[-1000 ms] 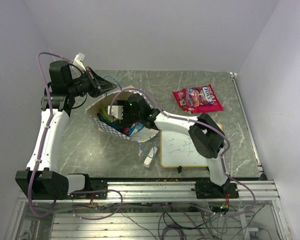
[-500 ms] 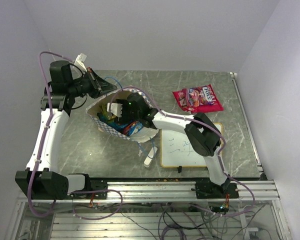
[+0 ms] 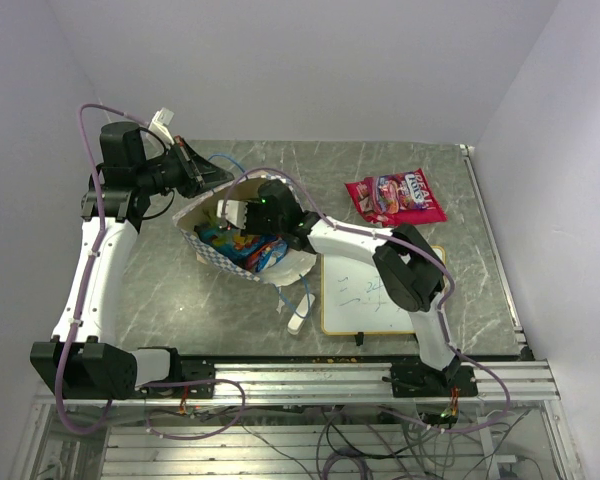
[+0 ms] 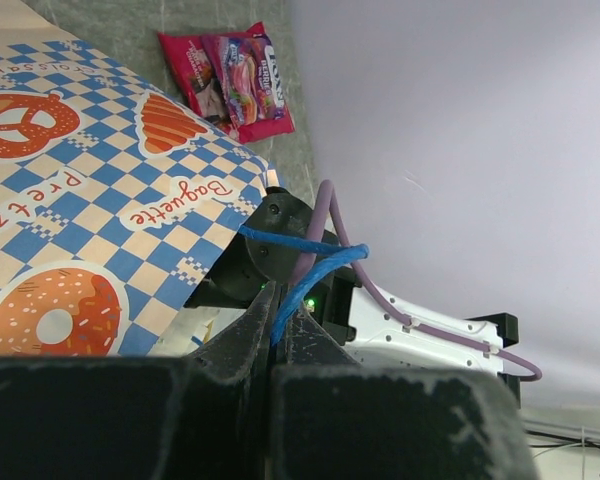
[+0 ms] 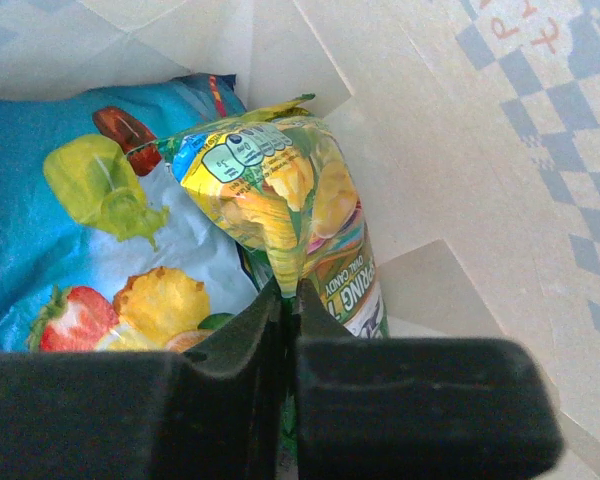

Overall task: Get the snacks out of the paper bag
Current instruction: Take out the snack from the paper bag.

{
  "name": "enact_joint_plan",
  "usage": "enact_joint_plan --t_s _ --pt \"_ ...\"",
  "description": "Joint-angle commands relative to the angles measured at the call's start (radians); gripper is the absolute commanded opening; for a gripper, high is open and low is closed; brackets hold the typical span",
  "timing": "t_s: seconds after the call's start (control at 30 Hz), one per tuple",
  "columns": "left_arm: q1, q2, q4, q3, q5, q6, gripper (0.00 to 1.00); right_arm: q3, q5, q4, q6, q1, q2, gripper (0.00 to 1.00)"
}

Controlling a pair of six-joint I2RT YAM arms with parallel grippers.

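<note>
Standing on the table [image 3: 170, 300], mouth open: paper bag [image 4: 100, 200], steadied by left tool [image 4: 278, 335] clamped on its blue cord handle [image 4: 310, 262]. Inside the bag, right tool [image 5: 288, 300] pinched on yellow-green packet [image 5: 275, 195] (thin edge, may slip). Draw slowly out the mouth, clear of blue packet [image 5: 90, 250]

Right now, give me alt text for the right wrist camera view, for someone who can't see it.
The right claw is shut on the bottom edge of a yellow-green snack packet inside the paper bag. A blue fruit-printed packet lies beside it against the bag's cream inner wall.
</note>
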Motion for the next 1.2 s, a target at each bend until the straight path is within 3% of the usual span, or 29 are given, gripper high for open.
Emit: enact_joint_plan --t_s 0.0,0.5,0.7,1.0,1.17 --pt "-0.012 -0.024 0.021 0.026 -0.007 -0.007 0.07 -0.022 -0.065 -0.007 -0.001 -0.008 -0.079 0.00" --pt "-0.010 0.006 0.021 0.026 -0.073 -0.041 0.07 -0.144 -0.126 -0.067 0.037 0.013 -0.345 0.00" --pt "-0.010 0.040 -0.034 0.053 -0.118 -0.023 0.07 -0.130 -0.126 -0.223 0.024 0.016 -0.466 0.00" --pt "-0.010 0.071 -0.103 0.070 -0.211 -0.017 0.07 -0.213 -0.215 -0.325 0.012 0.017 -0.735 0.00" --pt "0.000 0.104 -0.152 0.097 -0.232 0.002 0.07 -0.152 -0.149 -0.413 0.011 0.013 -0.825 0.00"
